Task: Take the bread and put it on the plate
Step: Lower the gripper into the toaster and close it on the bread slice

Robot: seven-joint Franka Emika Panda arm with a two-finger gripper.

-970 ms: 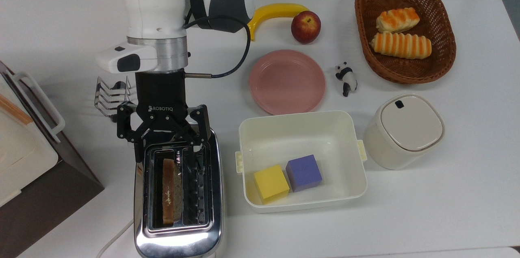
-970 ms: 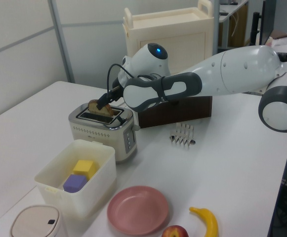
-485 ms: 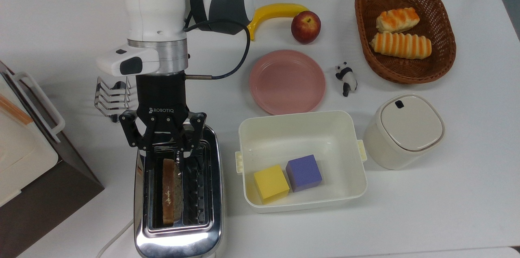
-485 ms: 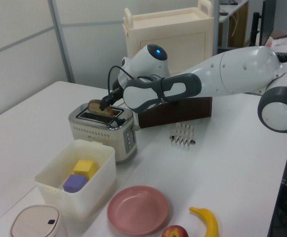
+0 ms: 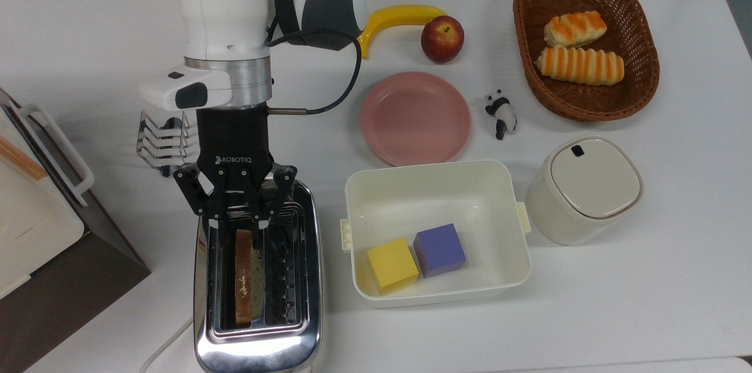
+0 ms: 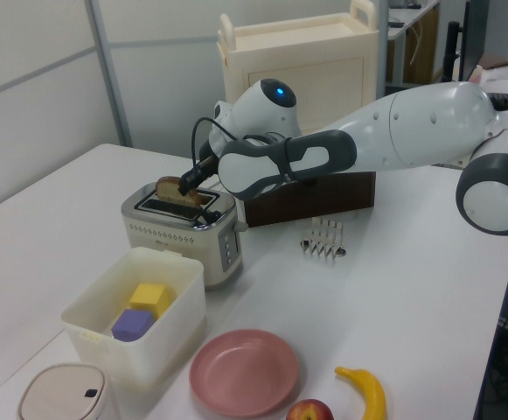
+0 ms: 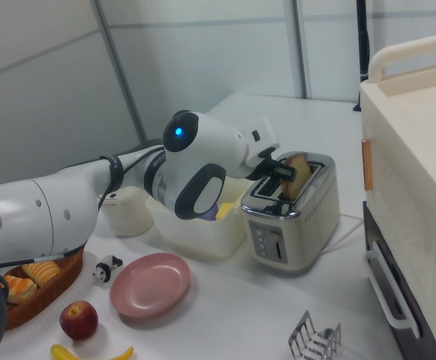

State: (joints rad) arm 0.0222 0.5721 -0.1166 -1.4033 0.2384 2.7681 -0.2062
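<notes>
The bread point(image 5: 244, 279) is a brown slice standing edge-up in the left slot of a chrome toaster point(image 5: 258, 343) near the front of the table in the top view. My gripper point(image 5: 243, 225) reaches down over the slice's far end, its black fingers closing in on both faces. In the left view the gripper point(image 6: 186, 184) meets the bread point(image 6: 173, 189) above the toaster point(image 6: 192, 232). In the right view the bread point(image 7: 299, 171) sticks up with a finger by it. The pink plate point(image 5: 415, 118) lies bare to the top view's right of the arm.
A cream tub point(image 5: 437, 170) holding a yellow and a purple block sits right of the toaster, in front of the plate. A lidded canister point(image 5: 584, 188), panda figure point(image 5: 500, 113), apple point(image 5: 442, 38), banana point(image 5: 402, 14) and basket point(image 5: 643, 85) of striped rolls lie further right. A wire toast rack point(image 5: 161, 138) and a large box point(image 5: 35, 226) flank the arm.
The fingers have drawn together from wide open to partly shut around the slice's end. The arm itself has barely shifted, and the bread still sits in the slot.
</notes>
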